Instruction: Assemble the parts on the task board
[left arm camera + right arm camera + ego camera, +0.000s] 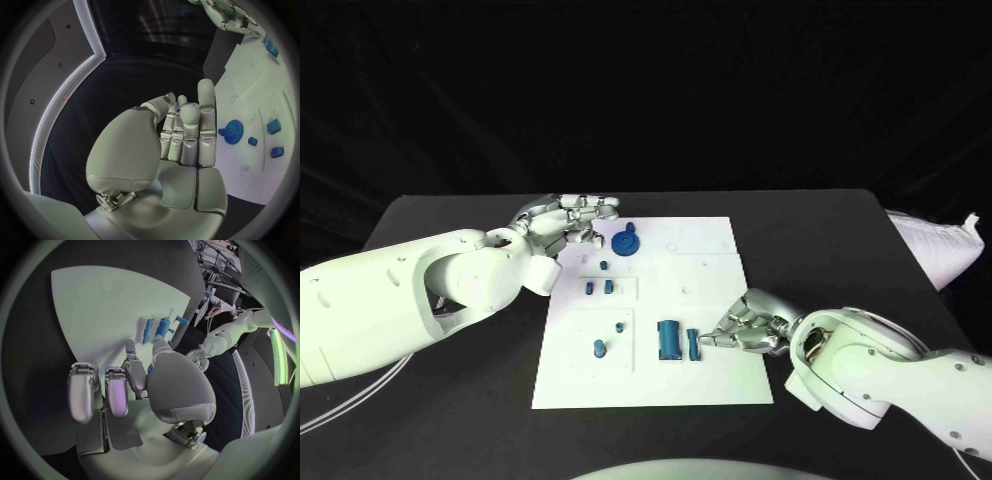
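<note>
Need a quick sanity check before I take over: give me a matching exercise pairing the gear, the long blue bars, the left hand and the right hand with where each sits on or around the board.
Things:
1. gear
2. long bars
3. left hand
4. right hand

Places:
A. at the board's right edge, next to the long bars
B. far end of the board, near its left edge
C. near half of the board, lying side by side
D. at the board's far left corner, beside the gear

Pairs: 1-B, 2-C, 3-D, 4-A

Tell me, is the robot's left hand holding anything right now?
No, it is partly open. The left hand has partly curled fingers with nothing between them, hovering beside the blue gear at the board's far corner.
</note>
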Action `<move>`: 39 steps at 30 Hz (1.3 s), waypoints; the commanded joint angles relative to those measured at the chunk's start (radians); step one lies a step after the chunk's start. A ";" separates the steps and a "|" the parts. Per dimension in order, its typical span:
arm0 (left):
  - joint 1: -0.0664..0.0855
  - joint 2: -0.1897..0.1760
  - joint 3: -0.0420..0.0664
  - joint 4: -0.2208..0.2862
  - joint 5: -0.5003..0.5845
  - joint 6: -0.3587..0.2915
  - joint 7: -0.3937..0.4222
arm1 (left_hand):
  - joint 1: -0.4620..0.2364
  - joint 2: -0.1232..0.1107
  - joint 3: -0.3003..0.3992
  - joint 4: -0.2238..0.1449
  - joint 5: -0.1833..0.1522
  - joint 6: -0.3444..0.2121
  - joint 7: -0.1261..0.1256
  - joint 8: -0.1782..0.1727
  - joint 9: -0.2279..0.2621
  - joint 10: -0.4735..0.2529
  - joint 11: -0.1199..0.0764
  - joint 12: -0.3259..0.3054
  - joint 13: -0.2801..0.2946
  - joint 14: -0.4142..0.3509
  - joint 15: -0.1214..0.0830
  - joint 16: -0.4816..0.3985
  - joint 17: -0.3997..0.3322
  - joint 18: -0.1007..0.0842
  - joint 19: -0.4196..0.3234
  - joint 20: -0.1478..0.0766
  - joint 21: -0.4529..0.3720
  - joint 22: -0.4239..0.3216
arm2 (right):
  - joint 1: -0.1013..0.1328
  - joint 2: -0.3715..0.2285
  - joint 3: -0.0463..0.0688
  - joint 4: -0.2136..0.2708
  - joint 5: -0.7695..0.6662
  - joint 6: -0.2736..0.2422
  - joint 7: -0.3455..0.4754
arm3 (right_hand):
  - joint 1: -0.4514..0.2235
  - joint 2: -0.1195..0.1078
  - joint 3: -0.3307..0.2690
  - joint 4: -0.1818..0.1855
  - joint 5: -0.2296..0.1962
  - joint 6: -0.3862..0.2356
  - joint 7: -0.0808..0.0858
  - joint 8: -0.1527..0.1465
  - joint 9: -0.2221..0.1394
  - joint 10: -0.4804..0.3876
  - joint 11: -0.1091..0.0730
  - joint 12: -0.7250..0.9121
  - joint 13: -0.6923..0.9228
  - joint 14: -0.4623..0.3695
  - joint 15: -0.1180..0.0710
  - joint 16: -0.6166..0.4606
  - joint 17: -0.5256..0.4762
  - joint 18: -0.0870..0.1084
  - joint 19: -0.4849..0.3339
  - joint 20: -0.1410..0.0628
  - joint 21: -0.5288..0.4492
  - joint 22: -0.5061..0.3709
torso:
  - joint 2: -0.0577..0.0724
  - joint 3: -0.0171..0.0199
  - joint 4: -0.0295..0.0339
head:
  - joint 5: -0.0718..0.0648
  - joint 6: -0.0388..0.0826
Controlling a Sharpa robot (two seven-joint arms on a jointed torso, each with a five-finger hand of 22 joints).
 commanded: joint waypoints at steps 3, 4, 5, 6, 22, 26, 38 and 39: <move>-0.003 0.013 -0.001 -0.018 0.007 0.001 0.028 | -0.013 0.005 -0.007 0.001 0.002 -0.009 0.001 0.003 0.000 -0.010 -0.001 0.006 0.001 -0.008 0.001 -0.003 -0.004 0.018 -0.007 0.001 -0.008 -0.002 | 0.033 -0.001 0.002 -0.068 0.352 -0.092 0.373 | 0.086 0.017 0.000 -0.045 0.009 -0.042 0.017 -0.005 -0.017 -0.043 0.015 -0.135 0.015 0.076 0.013 -0.046 0.141 0.015 -0.002 0.017 -0.060 0.030 | -0.013 -0.0032 -0.0051 | -0.006 0.011; -0.005 0.016 -0.001 -0.023 0.013 -0.003 0.035 | -0.017 0.004 -0.009 0.003 0.002 -0.010 0.001 0.003 0.000 -0.011 -0.001 0.008 0.001 -0.009 0.002 -0.003 -0.005 0.018 -0.008 0.001 -0.008 -0.002 | 0.041 0.002 0.002 -0.085 0.393 -0.104 0.412 | 0.099 0.021 0.001 -0.052 0.009 -0.046 0.019 -0.003 -0.020 -0.056 0.016 -0.166 -0.001 0.071 0.015 -0.061 0.121 0.019 -0.012 0.020 -0.078 0.010 | -0.018 -0.0043 -0.0051 | -0.006 0.012; -0.008 0.020 -0.002 -0.028 0.019 -0.008 0.043 | -0.021 0.002 -0.012 0.005 0.002 -0.011 0.000 0.004 0.000 -0.012 -0.001 0.009 0.001 -0.011 0.002 -0.004 -0.008 0.018 -0.008 0.002 -0.009 -0.003 | 0.048 0.006 0.002 -0.103 0.429 -0.113 0.449 | 0.124 0.027 0.004 -0.066 0.008 -0.054 0.023 -0.002 -0.024 -0.088 0.018 -0.244 -0.041 0.057 0.019 -0.098 0.072 0.032 -0.036 0.021 -0.123 -0.041 | -0.022 -0.0049 -0.0049 | -0.006 0.013; -0.013 0.022 -0.002 -0.033 0.026 -0.013 0.052 | -0.025 0.001 -0.016 0.006 0.002 -0.011 0.000 0.004 0.000 -0.013 -0.001 0.010 0.001 -0.013 0.003 -0.005 -0.012 0.018 -0.009 0.002 -0.010 -0.003 | 0.056 0.011 0.002 -0.123 0.465 -0.118 0.483 | 0.147 0.026 0.007 -0.080 0.004 -0.062 0.025 -0.003 -0.028 -0.125 0.020 -0.337 -0.089 0.040 0.018 -0.143 0.015 0.046 -0.066 0.023 -0.177 -0.101 | -0.027 -0.0054 -0.0054 | -0.005 0.014; -0.058 0.120 -0.001 -0.229 0.123 -0.084 0.188 | -0.043 0.006 -0.053 0.033 -0.002 -0.042 0.013 -0.011 -0.002 -0.073 0.052 -0.097 -0.045 -0.313 0.109 -0.720 -0.442 0.008 -0.403 0.112 -0.437 -0.299 | 0.099 0.231 0.024 -0.552 1.007 -0.034 0.834 | 0.321 0.037 0.103 -0.095 -0.040 -0.105 0.064 -0.005 -0.096 -0.292 0.097 -1.114 -0.932 -0.269 0.114 -1.249 -0.878 0.149 -0.395 0.110 -1.090 -0.903 | -0.098 -0.0107 -0.0159 | -0.017 0.115; -0.062 0.147 0.000 -0.279 0.130 -0.099 0.209 | -0.034 0.014 -0.059 0.028 -0.001 -0.040 0.015 -0.024 -0.002 -0.065 0.054 -0.140 -0.045 -0.278 0.122 -0.830 -0.497 0.026 -0.413 0.143 -0.494 -0.370 | 0.099 0.281 0.031 -0.632 1.037 -0.002 0.869 | 0.314 0.026 0.130 -0.085 -0.041 -0.117 0.072 -0.007 -0.118 -0.321 0.117 -1.114 -1.061 -0.328 0.146 -1.378 -0.977 0.139 -0.430 0.145 -1.191 -0.979 | -0.107 -0.0087 -0.0160 | -0.014 0.128; -0.069 0.170 0.002 -0.304 0.103 -0.114 0.184 | -0.562 0.126 -0.212 -0.007 -0.107 -0.431 -0.055 -0.118 -0.068 -0.477 -0.002 -0.264 -0.107 -0.647 0.073 -0.981 -0.627 -0.039 -0.731 0.049 -0.608 -0.535 | 0.100 0.318 0.032 -0.678 1.007 -0.055 0.844 | -0.289 0.031 0.057 -0.138 -0.108 -0.508 0.015 -0.071 -0.233 -0.754 0.068 -1.175 -1.315 -0.719 0.068 -1.537 -1.169 0.077 -0.785 0.076 -1.327 -1.152 | -0.119 -0.0024 -0.0054 | -0.010 0.146; -0.071 0.169 0.003 -0.297 0.099 -0.126 0.187 | -0.597 0.126 -0.222 -0.007 -0.107 -0.456 -0.060 -0.118 -0.068 -0.504 -0.006 -0.264 -0.107 -0.673 0.069 -0.987 -0.627 -0.050 -0.753 0.042 -0.608 -0.543 | 0.100 0.315 0.031 -0.666 1.013 -0.067 0.849 | -0.327 0.031 0.057 -0.211 -0.112 -0.533 0.011 -0.071 -0.233 -0.783 -0.004 -1.175 -1.315 -0.750 0.068 -1.537 -1.174 0.068 -0.813 0.071 -1.333 -1.159 | -0.125 -0.0004 -0.0015 | -0.009 0.150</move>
